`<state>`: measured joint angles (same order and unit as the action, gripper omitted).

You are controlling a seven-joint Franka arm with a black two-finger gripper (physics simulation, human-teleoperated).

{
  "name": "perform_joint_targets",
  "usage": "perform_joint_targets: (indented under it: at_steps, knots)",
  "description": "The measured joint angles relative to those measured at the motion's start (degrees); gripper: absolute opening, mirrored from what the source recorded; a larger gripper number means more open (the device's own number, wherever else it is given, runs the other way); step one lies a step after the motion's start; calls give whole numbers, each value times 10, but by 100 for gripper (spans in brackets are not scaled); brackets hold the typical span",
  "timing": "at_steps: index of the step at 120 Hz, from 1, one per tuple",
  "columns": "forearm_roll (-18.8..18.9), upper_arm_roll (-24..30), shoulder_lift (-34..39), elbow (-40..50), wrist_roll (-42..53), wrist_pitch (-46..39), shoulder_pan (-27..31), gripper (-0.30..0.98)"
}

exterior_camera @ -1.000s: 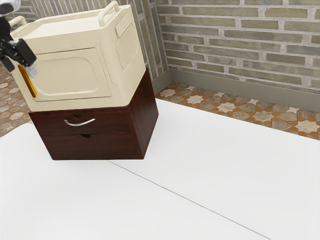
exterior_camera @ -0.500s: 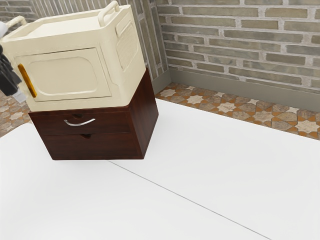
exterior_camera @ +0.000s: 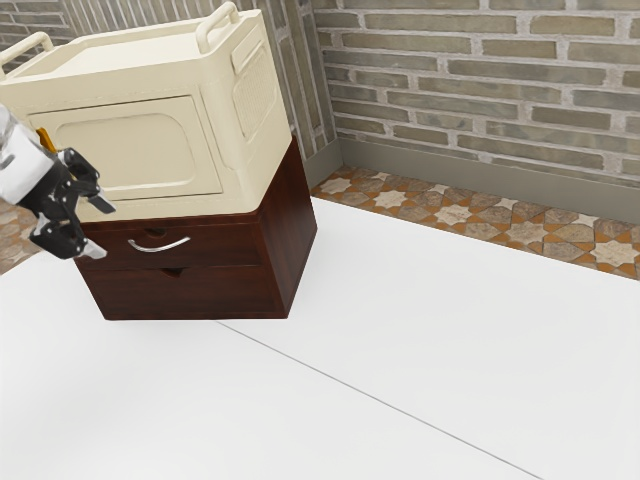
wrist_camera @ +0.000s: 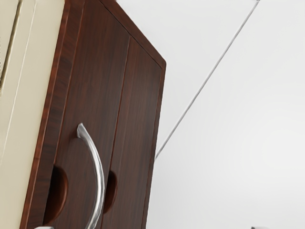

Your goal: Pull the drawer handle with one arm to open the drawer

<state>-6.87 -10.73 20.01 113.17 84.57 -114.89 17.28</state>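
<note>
The gripper [exterior_camera: 100, 228] is open, its two fingertips apart with nothing between them, just to the exterior view's left of the curved silver handle [exterior_camera: 160, 248]. This handle is fixed to the upper drawer [exterior_camera: 225, 243] of the dark wooden cabinet [exterior_camera: 291, 235], whose two drawer fronts stand flush and shut. In the wrist view, the tips of the gripper [wrist_camera: 151, 227] show wide apart at the lower edge. The silver handle [wrist_camera: 99, 174] arcs out from the upper drawer [wrist_camera: 95, 76], with a gap between it and the hand.
A cream box [exterior_camera: 130, 150] with top handles and an orange-yellow door grip [exterior_camera: 46, 140] rests on the cabinet. The white table [exterior_camera: 400, 330] extends in front of the cabinet and toward the exterior view's right. A brick wall [exterior_camera: 480, 100] stands behind.
My hand has come down from beside the cream box's door, then moved toward the exterior view's right, close to the upper drawer's handle. The cabinet and box have not moved.
</note>
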Motion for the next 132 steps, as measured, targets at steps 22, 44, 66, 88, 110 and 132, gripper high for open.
perform_joint_targets:
  at_steps: [22, 44, 66, 88, 110, 132]
  knots:
    - [-12, 1, -9, 27, 58, -54, -11, 50]
    - [-14, 1, -14, 54, 98, -92, -12, 38]
    - [-15, 1, -42, 54, 124, -119, -12, 27]
    - [-16, 1, -63, 51, 140, -141, -12, 24]
    - [-16, -4, -80, 50, 151, -153, -10, 23]
    - [-16, -4, -90, 50, 159, -161, -10, 23]
